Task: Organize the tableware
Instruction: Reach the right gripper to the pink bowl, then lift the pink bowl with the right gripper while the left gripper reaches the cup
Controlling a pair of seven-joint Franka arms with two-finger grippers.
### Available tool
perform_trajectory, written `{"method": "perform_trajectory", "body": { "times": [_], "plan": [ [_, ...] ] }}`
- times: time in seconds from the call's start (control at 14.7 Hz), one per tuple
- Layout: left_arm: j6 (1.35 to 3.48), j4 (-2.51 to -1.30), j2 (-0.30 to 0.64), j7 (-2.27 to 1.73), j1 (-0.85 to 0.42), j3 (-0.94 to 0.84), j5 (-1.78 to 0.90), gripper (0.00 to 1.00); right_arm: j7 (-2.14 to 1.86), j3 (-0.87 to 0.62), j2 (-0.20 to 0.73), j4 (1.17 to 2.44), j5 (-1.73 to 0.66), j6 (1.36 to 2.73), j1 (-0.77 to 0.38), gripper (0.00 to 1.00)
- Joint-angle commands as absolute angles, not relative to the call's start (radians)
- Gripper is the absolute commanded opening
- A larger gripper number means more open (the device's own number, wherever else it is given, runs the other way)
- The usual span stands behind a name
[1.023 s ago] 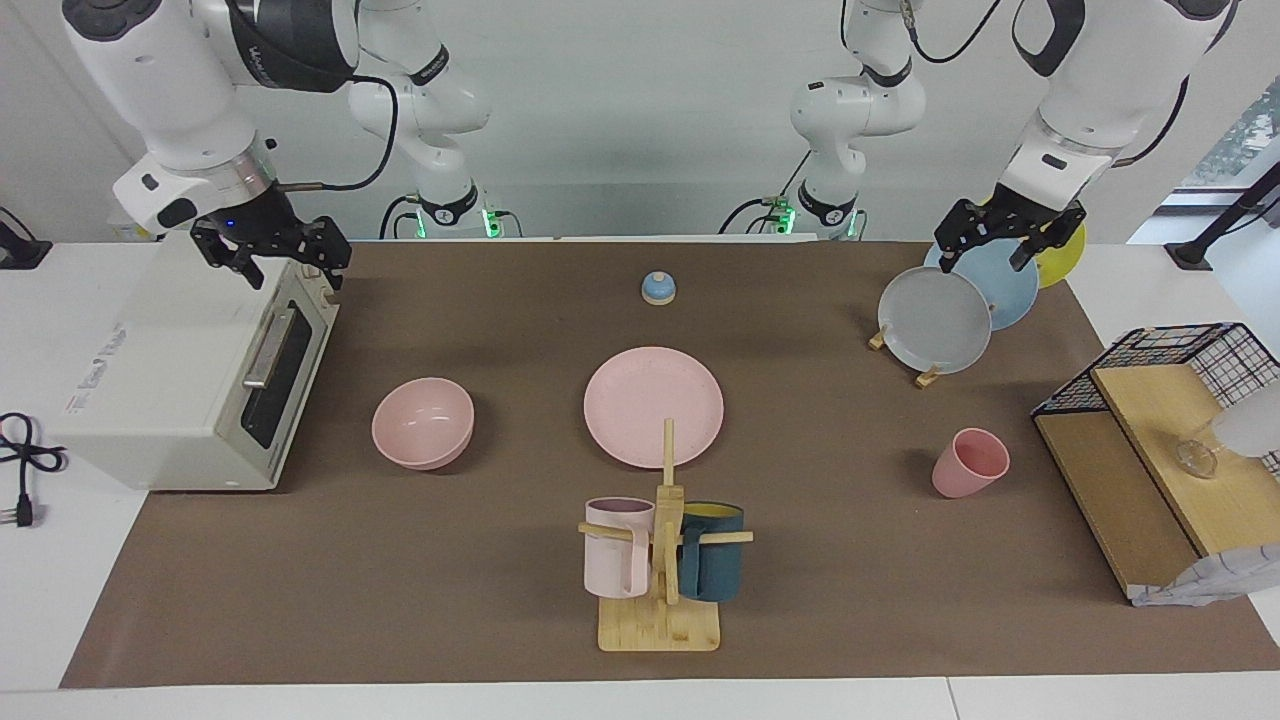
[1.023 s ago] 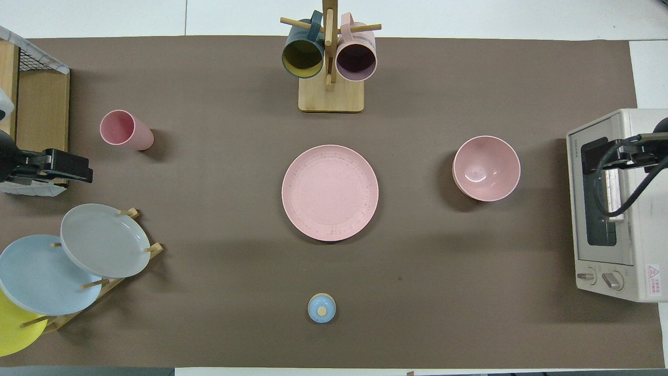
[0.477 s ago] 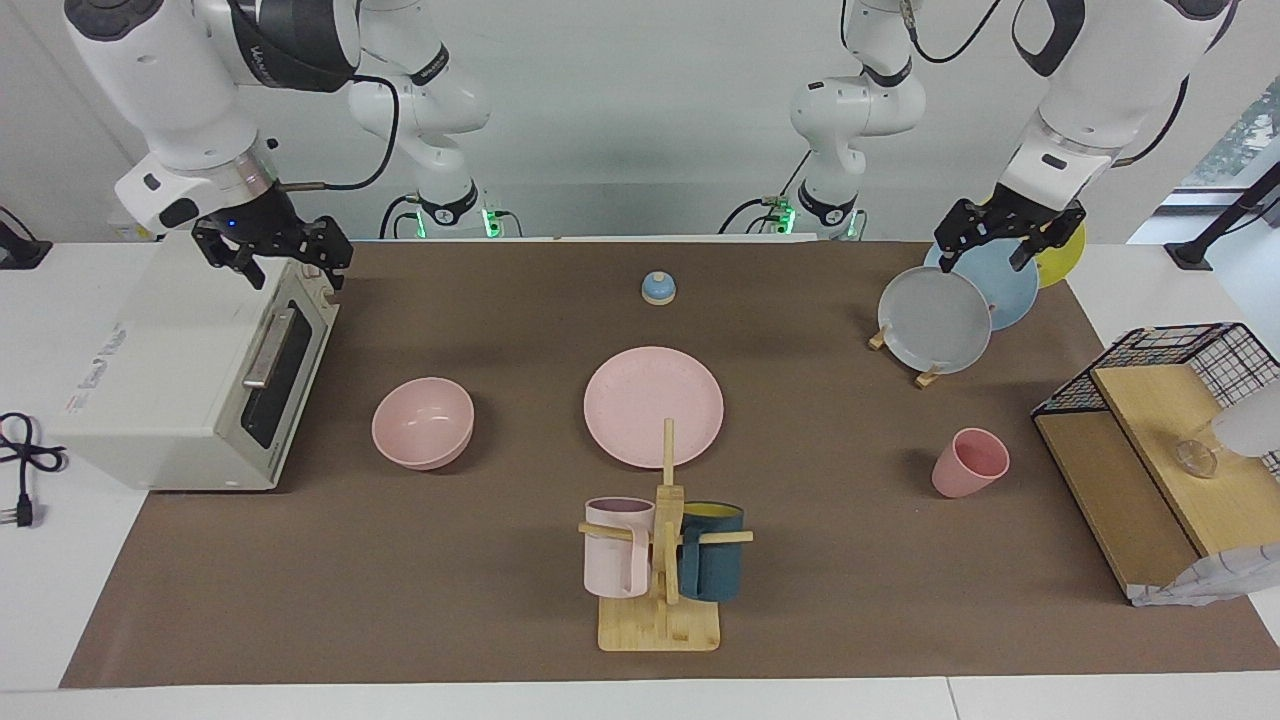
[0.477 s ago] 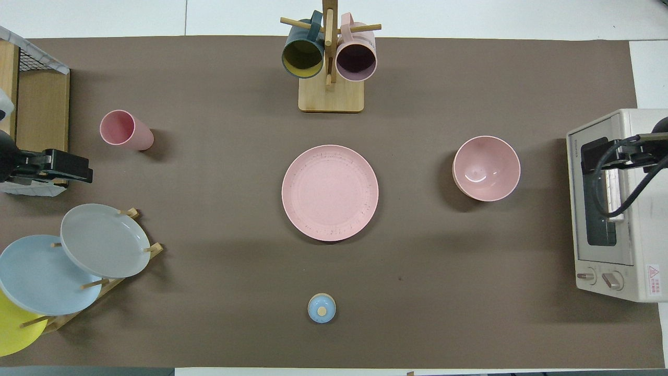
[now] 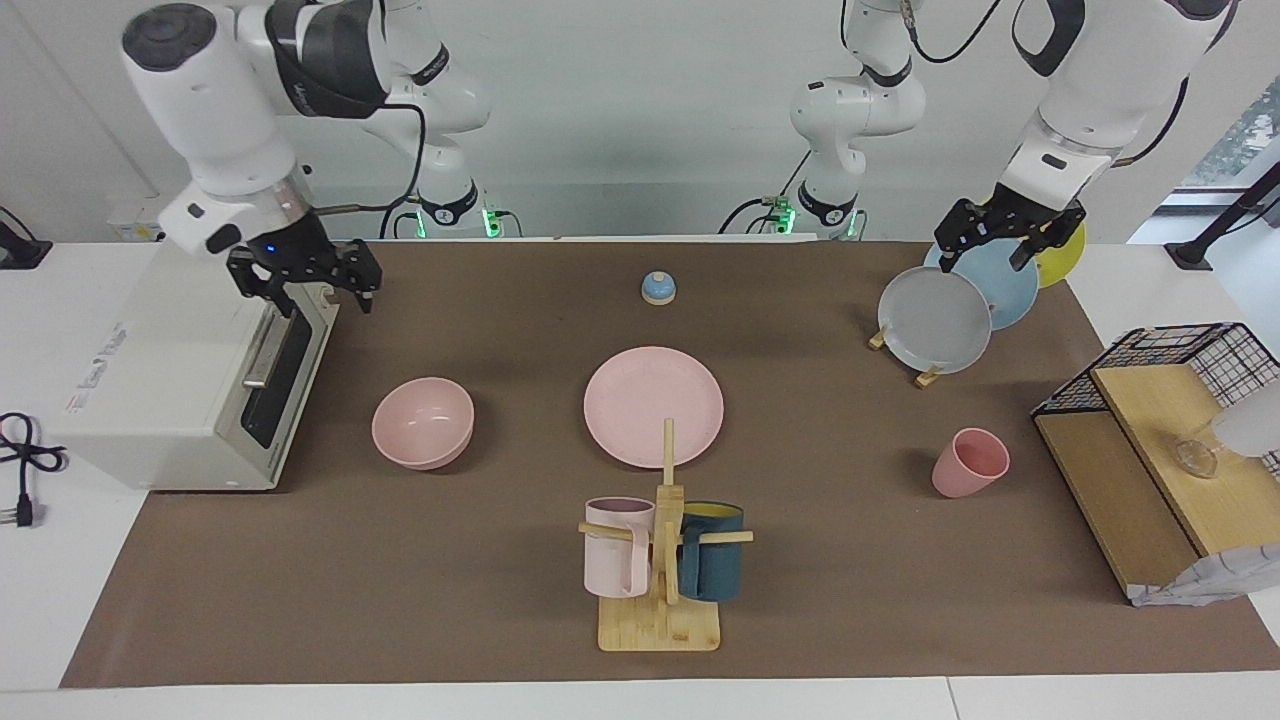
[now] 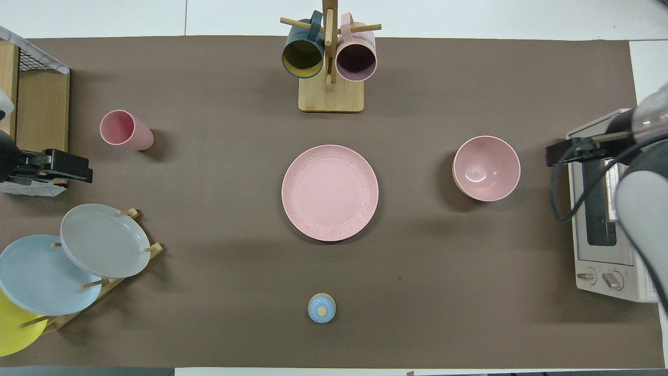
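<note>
**Facing view: nothing stacked yet, all three pink pieces sit apart**

Facing view first, starting at the grippers. The right gripper (image 5: 305, 283) hangs empty over the top front edge of the toaster oven (image 5: 180, 380), fingers spread apart, nothing between them. The left gripper (image 5: 1010, 238) is up over the rack of grey, blue and yellow plates (image 5: 960, 305) at the left arm's end of the tabletop, also spread and empty. That arm looks like it's just waiting.

Moving outward, the pink bowl (image 5: 423, 422) is the closest task piece to the right gripper, on the brown mat (image 5: 400, 600) just beside the oven door. The pink plate (image 5: 654, 406) lies flat mid-mat, well apart from the bowl. The pink cup (image 5: 970, 462) stands upright toward the left arm's end, near the wire-and-wood shelf (image 5: 1160, 450).

So progress-wise I'd say basically zero: nothing gripped, nothing nested. My guess is the bowl goes first, then the cup, both probably onto the plate.

The mug tree (image 5: 660, 560) and the little blue knob thing (image 5: 658, 288) aren't part of it.
</note>
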State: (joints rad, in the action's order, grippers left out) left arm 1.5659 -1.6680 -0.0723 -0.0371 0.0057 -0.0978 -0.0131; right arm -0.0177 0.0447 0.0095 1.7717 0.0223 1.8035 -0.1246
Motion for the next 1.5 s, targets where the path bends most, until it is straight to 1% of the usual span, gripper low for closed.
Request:
{"method": "perform_trajectory", "body": {
  "times": [0.0, 0.14, 0.2, 0.34, 0.48, 0.68, 0.82, 0.95, 1.16, 1.23, 1.3, 1.36, 1.43],
  "plan": [
    [1.555, -1.689, -0.098, -0.046, 0.012, -0.104, 0.006, 1.00, 0.064, 0.041, 0.075, 1.829, 0.011, 1.942, -0.211, 1.00],
    [1.555, -1.689, -0.098, -0.046, 0.012, -0.104, 0.006, 1.00, 0.066, 0.038, 0.150, 1.838, 0.009, 2.063, -0.230, 1.00],
    [1.557, -1.689, -0.098, -0.046, 0.012, -0.103, 0.006, 1.00, 0.067, 0.038, 0.167, 1.871, 0.009, 2.121, -0.235, 1.00],
    [1.555, -1.689, -0.098, -0.046, 0.012, -0.103, 0.006, 1.00, 0.083, 0.038, 0.166, 1.969, 0.009, 2.227, -0.251, 1.00],
    [1.555, -1.689, -0.098, -0.046, 0.012, -0.103, 0.006, 1.00, 0.086, 0.038, 0.167, 2.040, 0.009, 2.313, -0.256, 1.00],
    [1.555, -1.689, -0.098, -0.046, 0.012, -0.103, 0.006, 1.00, 0.097, 0.038, 0.181, 2.074, 0.009, 2.321, -0.255, 0.99],
    [1.555, -1.689, -0.098, -0.046, 0.012, -0.103, 0.006, 1.00, 0.103, 0.038, 0.187, 2.077, 0.009, 2.324, -0.256, 0.95],
    [1.557, -1.689, -0.098, -0.046, 0.012, -0.104, 0.006, 1.00, 0.101, 0.038, 0.204, 2.080, 0.009, 2.327, -0.255, 0.81],
    [1.555, -1.689, -0.098, -0.045, 0.012, -0.103, 0.006, 1.00, 0.100, 0.038, 0.210, 2.082, 0.009, 2.329, -0.256, 0.50],
    [1.555, -1.689, -0.098, -0.046, 0.012, -0.103, 0.006, 1.00, 0.095, 0.040, 0.215, 2.082, 0.009, 2.329, -0.256, 0.44],
    [1.555, -1.689, -0.098, -0.046, 0.012, -0.103, 0.006, 1.00, 0.089, 0.040, 0.216, 2.082, 0.009, 2.329, -0.256, 0.41],
    [1.555, -1.689, -0.098, -0.046, 0.012, -0.103, 0.006, 1.00, 0.083, 0.040, 0.219, 2.082, 0.009, 2.329, -0.255, 0.32],
    [1.557, -1.689, -0.098, -0.046, 0.012, -0.103, 0.006, 1.00, 0.071, 0.040, 0.219, 2.079, 0.011, 2.329, -0.255, 0.18]
  ]
}}
